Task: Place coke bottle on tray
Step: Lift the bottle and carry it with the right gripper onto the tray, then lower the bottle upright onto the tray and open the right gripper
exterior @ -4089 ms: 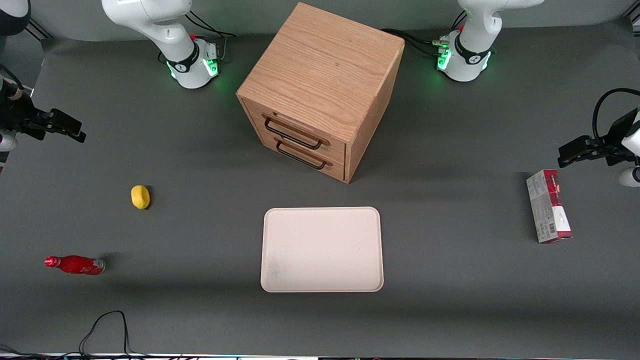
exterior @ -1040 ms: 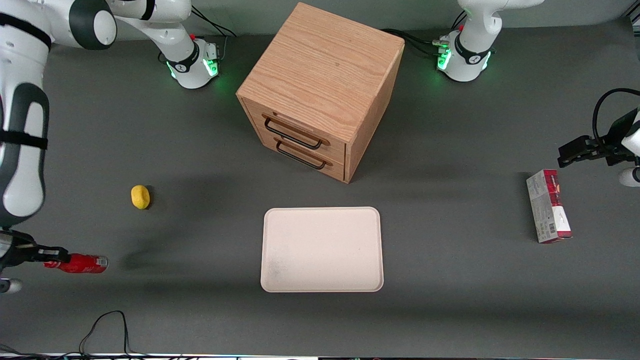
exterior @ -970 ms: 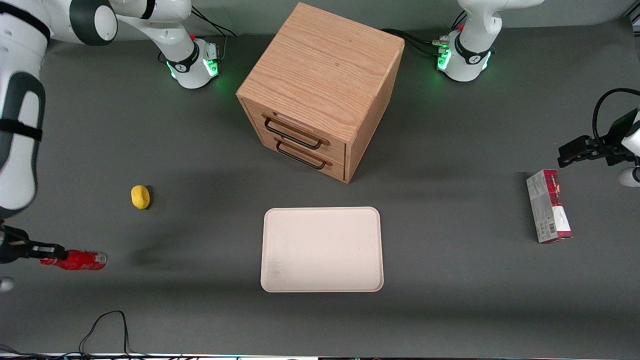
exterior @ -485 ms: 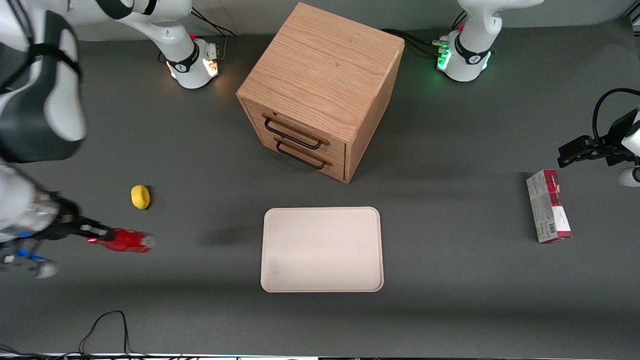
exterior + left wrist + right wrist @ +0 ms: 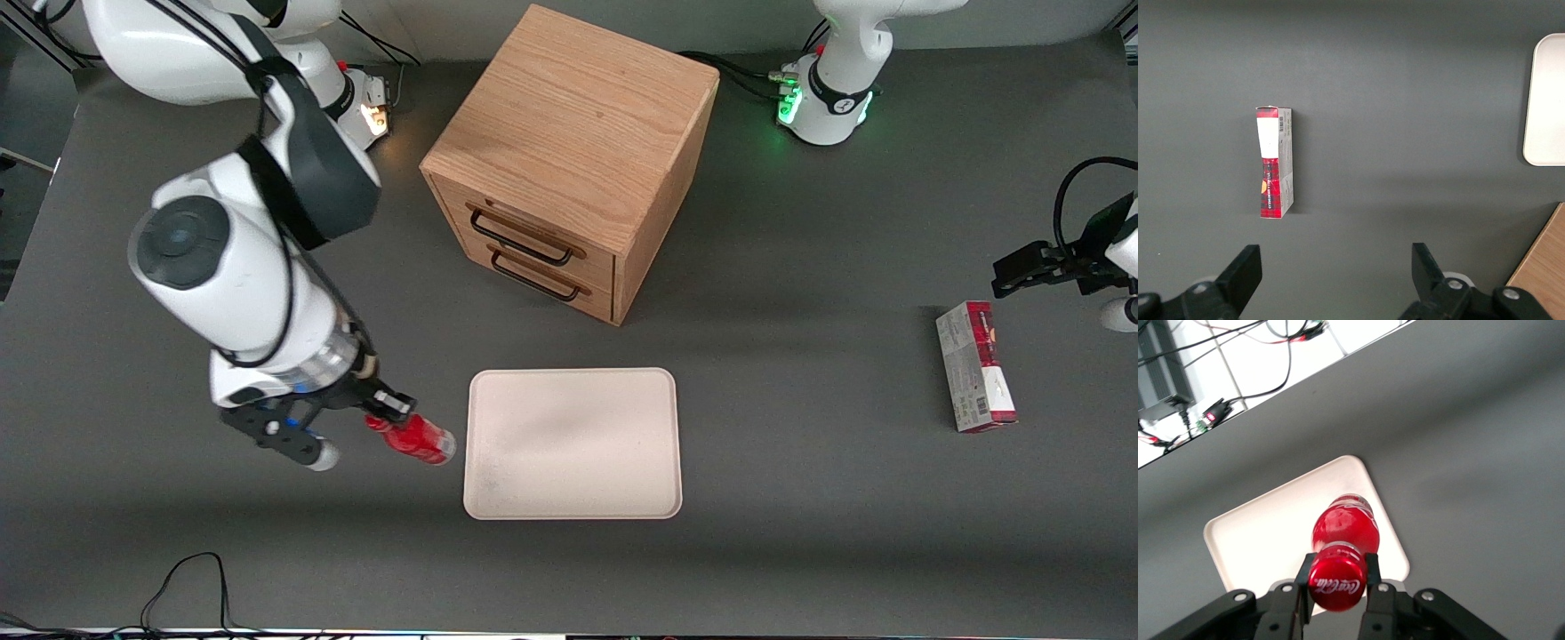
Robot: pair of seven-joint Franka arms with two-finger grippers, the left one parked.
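The coke bottle [image 5: 418, 438] is small, slim and bright red with a red cap and a silvery base. My right gripper [image 5: 388, 414] is shut on its cap end and holds it above the table, tilted, base pointing toward the tray [image 5: 573, 443]. The cream-white tray lies flat in front of the wooden cabinet, nearer the front camera. The bottle's base is just short of the tray's edge on the working arm's side. In the right wrist view the gripper [image 5: 1336, 580] clamps the bottle [image 5: 1343, 532] by the neck, with the tray [image 5: 1258, 527] below it.
A wooden two-drawer cabinet [image 5: 569, 160] stands farther from the front camera than the tray. A red-and-grey carton [image 5: 974, 366] lies toward the parked arm's end of the table. A black cable [image 5: 187, 587] loops near the table's front edge. The working arm hides the spot where a yellow lemon lay.
My right gripper closed on the bottle where it lay at the working arm's end, lifted it and carried it toward the tray. The arm now covers the lemon's spot.
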